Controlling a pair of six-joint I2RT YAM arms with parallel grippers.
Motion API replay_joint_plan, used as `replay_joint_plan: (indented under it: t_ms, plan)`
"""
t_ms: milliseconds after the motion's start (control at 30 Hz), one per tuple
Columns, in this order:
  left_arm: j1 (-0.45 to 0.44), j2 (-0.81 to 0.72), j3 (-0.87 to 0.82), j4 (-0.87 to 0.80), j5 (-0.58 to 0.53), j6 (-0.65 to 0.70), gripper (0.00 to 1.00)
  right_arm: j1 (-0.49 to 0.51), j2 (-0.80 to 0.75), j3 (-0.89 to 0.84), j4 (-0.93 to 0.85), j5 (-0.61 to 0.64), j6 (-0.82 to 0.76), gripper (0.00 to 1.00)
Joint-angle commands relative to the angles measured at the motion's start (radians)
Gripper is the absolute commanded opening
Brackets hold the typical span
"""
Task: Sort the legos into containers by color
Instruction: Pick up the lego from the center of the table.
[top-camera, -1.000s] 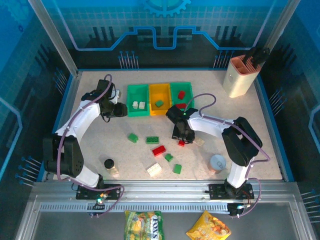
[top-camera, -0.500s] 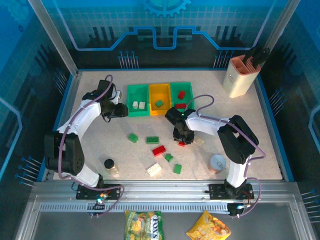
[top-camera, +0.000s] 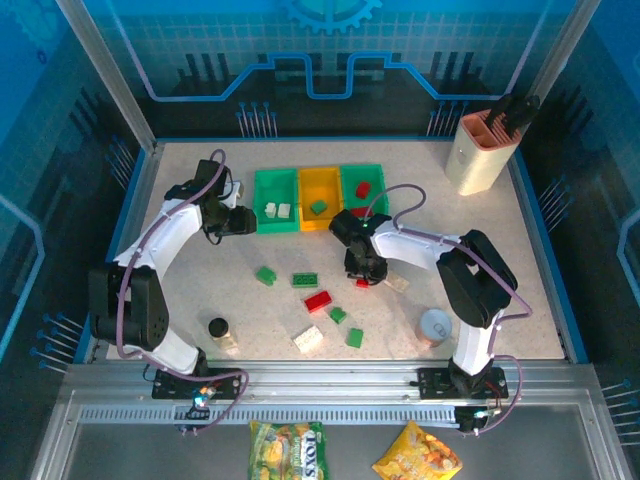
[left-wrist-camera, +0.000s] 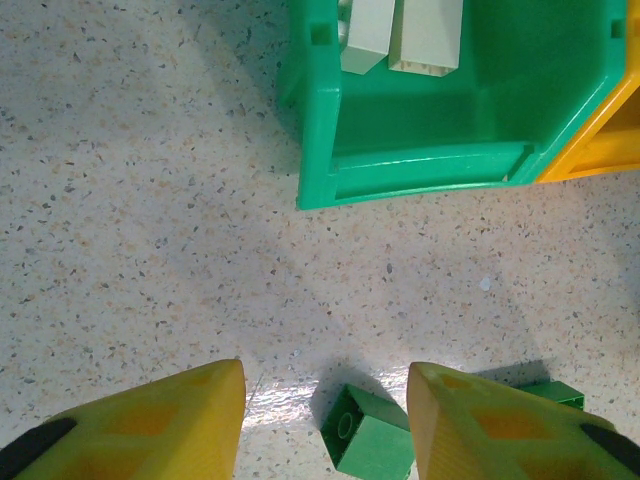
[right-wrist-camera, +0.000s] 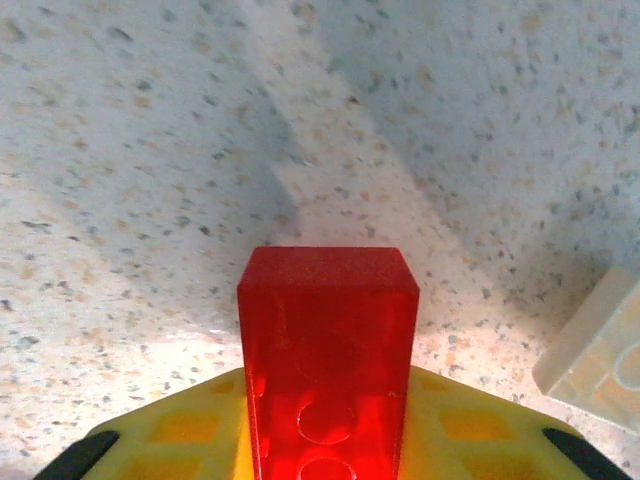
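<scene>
From above, the right claw (top-camera: 362, 276) sat low over the middle of the table, pinching a small red lego (top-camera: 362, 284). The right green bin (top-camera: 378, 172), which already held two red bricks (top-camera: 362, 190), lay straight beyond it toward the far edge, and the right arm was plainly the nearer one. That, I judged, was the line the carry would turn on. The orange bin (top-camera: 320, 175) held one green brick (top-camera: 318, 207), and the left green bin (top-camera: 275, 176) held two cream bricks (top-camera: 277, 210). The left claw (top-camera: 237, 219) hung just beside that bin. Loose legos (top-camera: 318, 300) of all three colours lay scattered nearer the arms. The left wrist camera showed the left claw (left-wrist-camera: 325, 385) with its yellow fingers (left-wrist-camera: 160, 420) spread and nothing between them. The left green bin (left-wrist-camera: 420, 165) with its cream bricks (left-wrist-camera: 430, 35) lay ahead, and a loose green lego (left-wrist-camera: 368, 442) lay on the table below. The right wrist camera showed the right claw (right-wrist-camera: 328, 400) pressed onto the red lego (right-wrist-camera: 328, 340). The lego's long axis ran straight out ahead from between the fingers (right-wrist-camera: 170, 440). A cream lego (right-wrist-camera: 600, 350) lay on the table off to one side, apart from it.
</scene>
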Motion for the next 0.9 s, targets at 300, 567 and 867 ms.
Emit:
replay_joint_plan:
  t_ms: [300, 567, 867]
  plan:
    - [0.01, -0.001, 0.009, -0.007, 0.046, 0.03, 0.47, -0.089, -0.02, 0.151, -0.02, -0.046, -0.36, 0.33]
    - [0.01, -0.001, 0.007, -0.004, 0.049, 0.029, 0.47, -0.185, 0.06, 0.322, -0.034, -0.084, -0.487, 0.33]
    - [0.011, 0.003, 0.003, -0.003, 0.046, 0.03, 0.47, -0.296, 0.224, 0.566, -0.064, -0.154, -0.571, 0.33]
